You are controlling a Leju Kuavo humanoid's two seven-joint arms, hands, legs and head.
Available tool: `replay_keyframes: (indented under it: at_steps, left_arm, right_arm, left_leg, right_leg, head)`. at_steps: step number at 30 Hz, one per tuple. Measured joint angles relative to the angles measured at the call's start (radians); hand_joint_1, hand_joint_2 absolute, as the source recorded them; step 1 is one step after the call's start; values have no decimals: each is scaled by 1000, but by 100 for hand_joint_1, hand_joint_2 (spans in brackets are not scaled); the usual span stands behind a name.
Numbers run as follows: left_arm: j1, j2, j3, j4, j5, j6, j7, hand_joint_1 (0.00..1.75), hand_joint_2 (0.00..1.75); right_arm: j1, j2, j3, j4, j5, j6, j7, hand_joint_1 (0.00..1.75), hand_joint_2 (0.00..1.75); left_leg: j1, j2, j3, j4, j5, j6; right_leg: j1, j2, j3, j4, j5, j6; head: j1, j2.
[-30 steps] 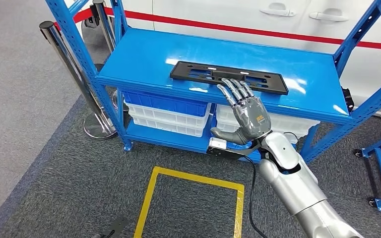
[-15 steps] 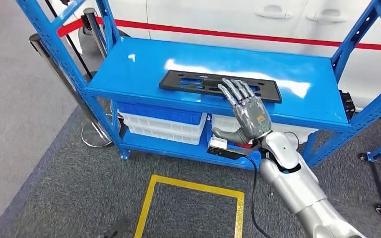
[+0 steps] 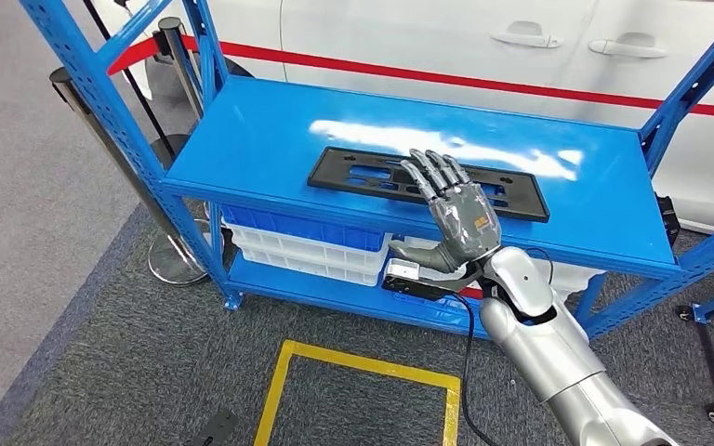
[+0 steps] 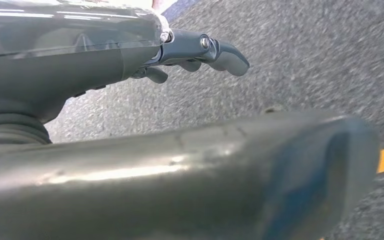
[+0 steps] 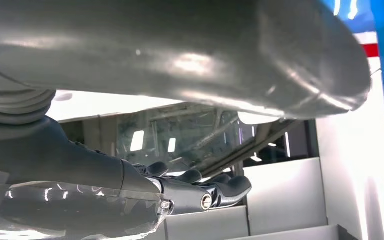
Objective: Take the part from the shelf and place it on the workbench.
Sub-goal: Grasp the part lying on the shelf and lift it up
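A long flat black part with cut-outs lies on the top of the blue shelf. My right hand is raised in front of it, back toward me and fingers spread, holding nothing. Its fingertips overlap the middle of the part; I cannot tell whether they touch it. In the right wrist view the right hand has its fingers stretched out. My left hand hangs over grey carpet with nothing in it.
White and blue bins fill the lower shelf level. Chrome stanchions stand at the left. A white car is behind the shelf. A yellow floor square lies near me.
The whole view has shifted as the camera moved. Against the part, my right hand's fingertips have gone from its near side toward its far side.
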Motion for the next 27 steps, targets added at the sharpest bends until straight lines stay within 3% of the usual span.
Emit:
replay_keyframes:
  at_steps: [2, 3, 4, 7, 9, 10, 12, 14, 17, 18, 19, 20, 22, 23, 25, 27]
  left_arm:
    - [-1, 0, 0, 0, 0, 0, 0, 0, 0]
    - [0, 0, 0, 0, -1, 0, 0, 0, 0]
    - [2, 0, 0, 0, -2, 0, -1, 0, 0]
    - [3, -1, 0, 0, -8, -1, -1, 0, 0]
    - [0, -1, 0, 1, -11, -3, -1, 0, 0]
    - [-1, -1, 0, 2, -11, -4, 0, 0, 0]
    - [-2, -2, 0, 2, -11, -6, -2, 0, 0]
    - [-3, -2, 0, 2, -12, -8, -8, 0, 0]
    - [-5, -2, 0, 2, -13, -14, -15, 0, 0]
    - [-4, -2, 0, 2, -14, -16, -16, 0, 0]
    - [-3, -2, 0, 2, -14, -17, -16, 0, 0]
    - [-2, -2, 0, 2, -14, -17, -16, 0, 0]
    - [-2, -1, 0, 2, -14, -18, -17, 0, 0]
    - [-3, -1, 0, 2, -14, -17, -18, 0, 0]
    - [-5, 0, 0, 2, -15, -18, -19, 0, 0]
    - [-5, -1, -1, 2, -15, -18, -20, 0, 0]
  right_arm:
    - [3, 0, 1, 3, -1, 0, 0, 0, 0]
    - [6, 0, 2, 5, -1, -1, -1, 0, 0]
    - [8, 0, 2, 6, -2, -2, -1, 0, 0]
    - [9, -4, 3, 7, -3, -7, 2, 0, 0]
    - [11, -8, 3, 8, -4, -10, 5, 0, 0]
    - [12, -9, 3, 9, -4, -11, 6, 0, 0]
    - [15, -10, 4, 8, -4, -12, 6, 0, 87]
    - [14, -10, 4, 6, -4, -12, 8, 0, 175]
    - [16, -9, 5, 6, 5, -12, 16, 0, 175]
    - [18, -9, 5, 6, 11, -12, 20, 0, 175]
    - [20, -9, 5, 7, 18, -13, 24, 0, 175]
    - [21, -9, 6, 7, 24, -14, 28, 0, 175]
    - [19, -9, 7, 7, 44, -19, 38, 0, 175]
    - [17, -9, 9, 9, 57, -22, 45, 0, 175]
    - [14, -9, 14, 15, 84, -30, 61, 0, 175]
    - [10, -9, 21, 22, 107, -34, 75, 0, 175]
  left_leg:
    - [0, -1, 12, -1, -12, 4]
    - [0, -2, 20, 0, -19, 3]
    - [0, -3, 30, 1, -27, 3]
    - [0, -5, 66, 1, -54, -4]
    - [0, -5, 74, -2, -66, -15]
    - [0, -5, 76, -1, -68, -22]
    - [1, -3, 81, -1, -74, -35]
    - [2, -2, 68, 45, -96, -45]
    - [6, -2, -39, 235, -170, -58]
    - [6, -2, -73, 282, -183, -60]
    - [6, -2, -92, 295, -175, -60]
    - [6, -2, -91, 266, -146, -57]
    - [5, -1, -44, 129, -56, -46]
    - [2, 0, -22, 65, -31, -40]
    - [-3, 0, -2, 9, -14, -30]
    - [-2, -1, 0, 6, -7, -21]
  right_leg:
    - [-3, 0, -85, 122, -46, 7]
    - [-5, 0, -113, 151, -48, 8]
    - [-6, -1, -125, 144, -27, 8]
    - [-7, -2, -80, -29, 111, -1]
    - [1, -4, -58, -120, 150, -9]
    - [5, -4, -56, -136, 149, -14]
    - [5, -3, -46, -145, 148, -27]
    - [0, -2, -26, -154, 142, -38]
    - [1, -2, -11, -157, 132, -49]
    - [2, -1, -9, -156, 129, -50]
    - [2, 0, -6, -155, 125, -50]
    - [3, 1, -2, -154, 121, -49]
    - [3, 3, 8, -151, 113, -46]
    - [4, 3, 10, -149, 110, -43]
    - [6, 3, 9, -146, 106, -33]
    - [7, 2, 6, -146, 103, -22]
  head:
    - [0, 0]
    - [0, 0]
    - [0, 0]
    - [0, 0]
    - [0, 0]
    - [0, 0]
    - [-1, 0]
    - [-1, 0]
    - [-2, 0]
    - [-2, 0]
    - [-2, 0]
    - [-2, 0]
    - [-2, 0]
    - [-2, 0]
    - [-1, 0]
    - [-1, 0]
